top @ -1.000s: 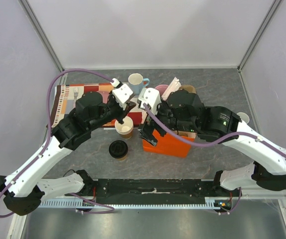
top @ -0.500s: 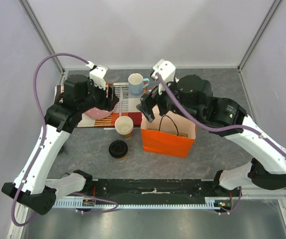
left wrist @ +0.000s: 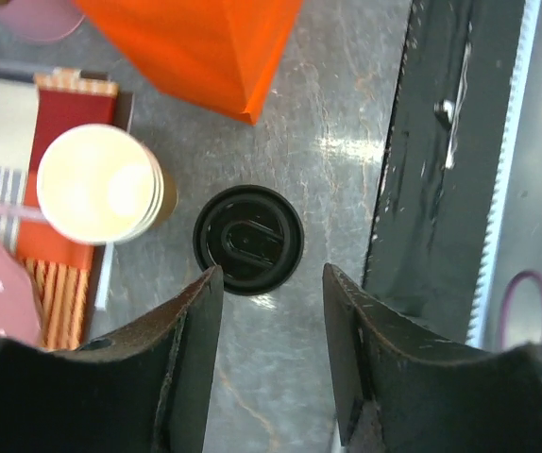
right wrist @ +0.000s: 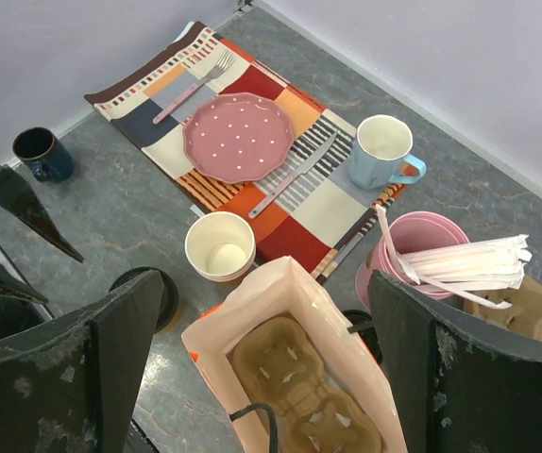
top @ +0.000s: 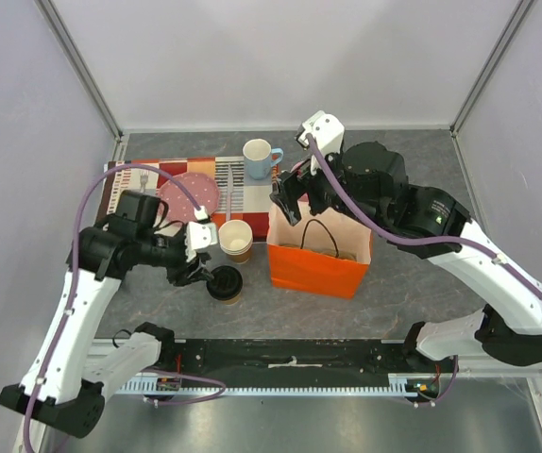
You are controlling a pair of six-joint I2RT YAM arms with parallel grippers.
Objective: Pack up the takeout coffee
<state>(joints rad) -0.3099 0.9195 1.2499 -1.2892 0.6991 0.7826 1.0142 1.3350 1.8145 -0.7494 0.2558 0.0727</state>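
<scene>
Takeout coffee (left wrist: 247, 239) stands mid-frame; we hold our left tool (left wrist: 272, 271) spread beside it to grab, right tool (right wrist: 263, 278) spread above the bag (top: 313, 269).

The top view looks down from high at the near side over the whole table (top: 422, 283). The left wrist camera hangs close, looking straight down on the takeout coffee (left wrist: 247, 239). The right wrist camera sits higher above the orange bag (right wrist: 290, 311), slanting toward the far left. All three views share the stacked paper cups (right wrist: 219, 247).
</scene>
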